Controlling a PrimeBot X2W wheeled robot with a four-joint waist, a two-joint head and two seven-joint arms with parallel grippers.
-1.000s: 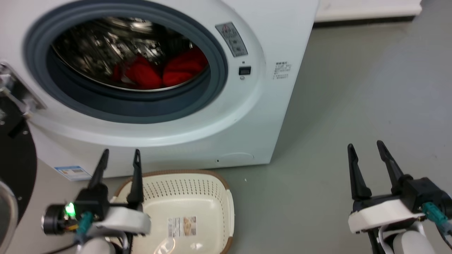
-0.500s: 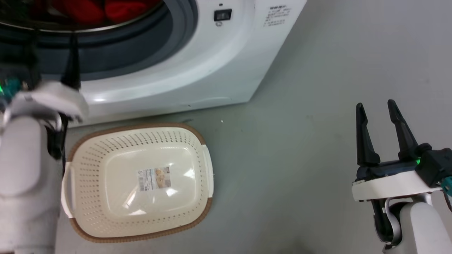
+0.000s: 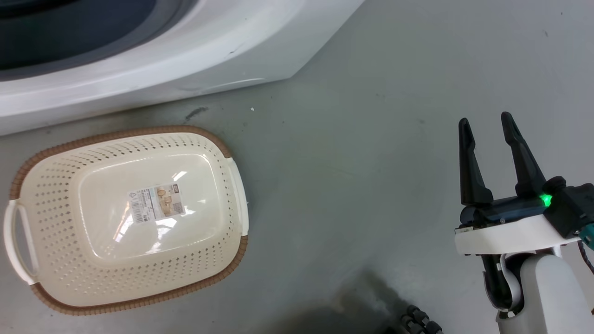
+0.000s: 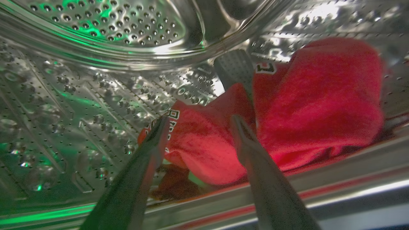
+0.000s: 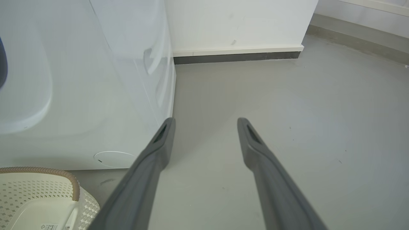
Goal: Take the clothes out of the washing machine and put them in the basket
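Left gripper, moved from the basket into the washing machine, spreads its jaws at the clothes; head view shows right gripper jaws likewise spread.

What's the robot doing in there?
The robot is getting laundry out. Its left gripper is inside the washing machine, open, right at the red clothes, not yet pinching them. The basket on the floor by the machine is empty. The right gripper hovers open over the floor.
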